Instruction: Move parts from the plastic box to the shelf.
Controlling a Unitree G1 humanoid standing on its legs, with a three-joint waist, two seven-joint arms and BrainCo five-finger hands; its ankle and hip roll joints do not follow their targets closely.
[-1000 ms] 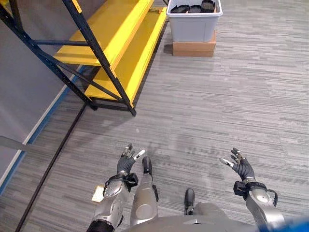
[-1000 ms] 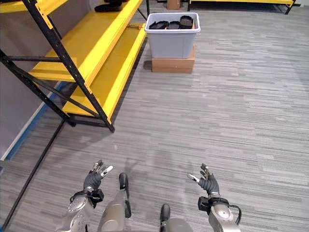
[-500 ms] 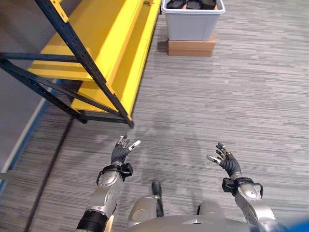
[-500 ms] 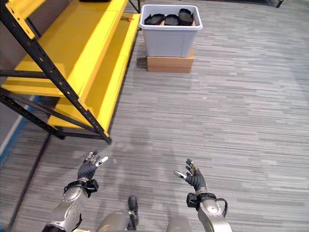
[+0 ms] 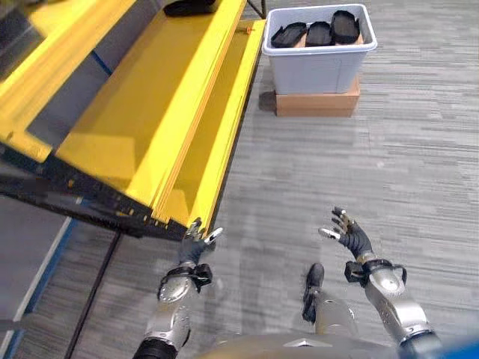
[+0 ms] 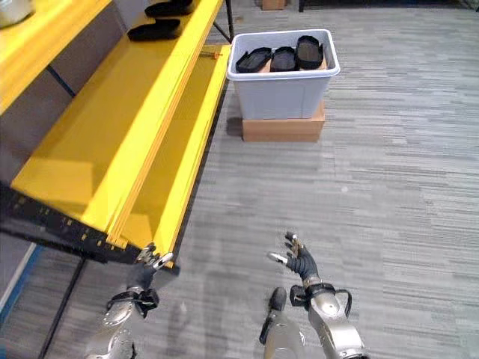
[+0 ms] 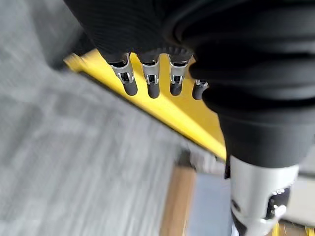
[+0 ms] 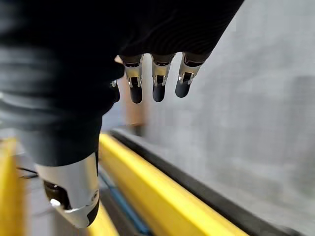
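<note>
the shelf has bright yellow boards on a black frame. the plastic box is pale grey-blue, and the parts inside it are black. two more black parts lie on the yellow board. under the box sits a tan cardboard carton. the floor is grey carpet with fine lighter and darker streaks. the left hand and the right hand have silver fingers with dark tips and dark ribbed covers.
</note>
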